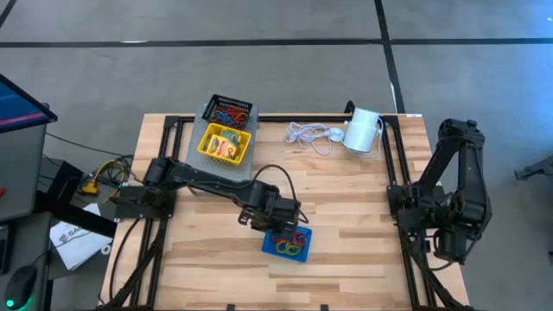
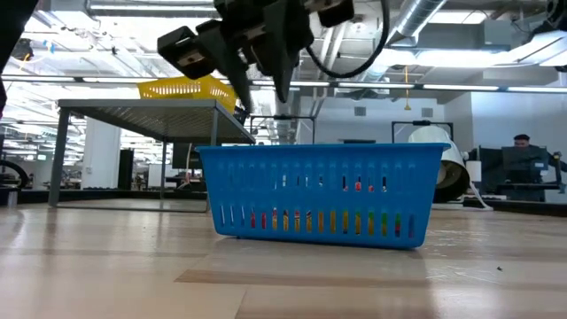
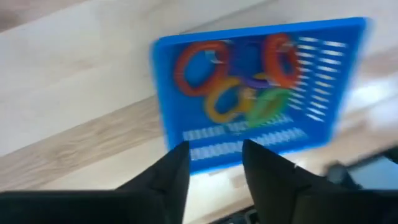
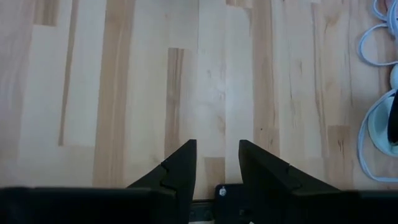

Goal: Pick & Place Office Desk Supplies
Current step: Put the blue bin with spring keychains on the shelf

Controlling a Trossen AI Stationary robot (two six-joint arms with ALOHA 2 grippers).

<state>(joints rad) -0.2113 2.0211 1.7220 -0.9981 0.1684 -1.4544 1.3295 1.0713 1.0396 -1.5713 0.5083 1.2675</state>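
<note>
Blue tray, lower centre of the table, holds rubber-band loops. Left gripper hovers above, fingers parted, empty. Risk: descending fingertips could clip the rim and shove the tray.

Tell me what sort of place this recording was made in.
Probably a robotics lab or workshop: a wooden table on a grey floor, exposed ceiling pipes, a metal workbench, and a person at monitors behind.
</note>
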